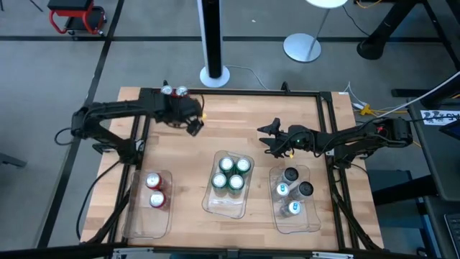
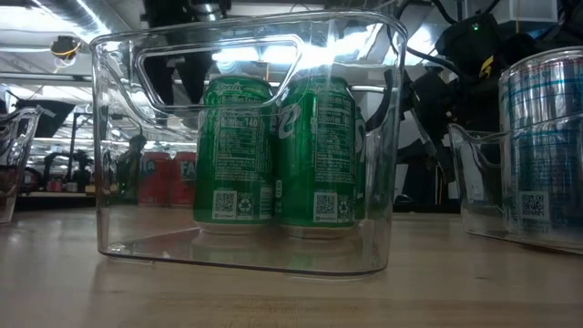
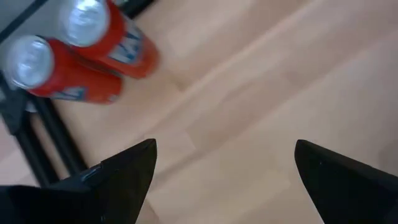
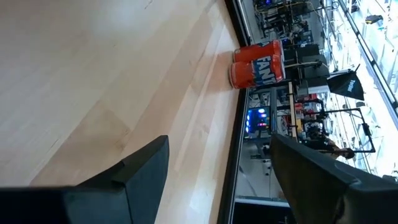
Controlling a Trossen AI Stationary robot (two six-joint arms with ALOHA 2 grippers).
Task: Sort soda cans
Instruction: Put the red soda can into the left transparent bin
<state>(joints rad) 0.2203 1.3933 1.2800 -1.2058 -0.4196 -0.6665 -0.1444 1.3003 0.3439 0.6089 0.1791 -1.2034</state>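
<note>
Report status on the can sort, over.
Left end effector open, empty, by two loose red cans at far edge. Right end effector empty, mid-table. Green cans trayed. Nothing in the way.

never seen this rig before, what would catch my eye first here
Three clear trays along the table's near edge: red cans left, green cans middle, silver cans right. Two loose red cans stand at the far edge, with the open left gripper beside them.

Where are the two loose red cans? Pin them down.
In the high view, the two red metal soda cans stand side by side at the table's far edge, left of centre, just beyond the open left gripper, outside every clear plastic tray.
</note>
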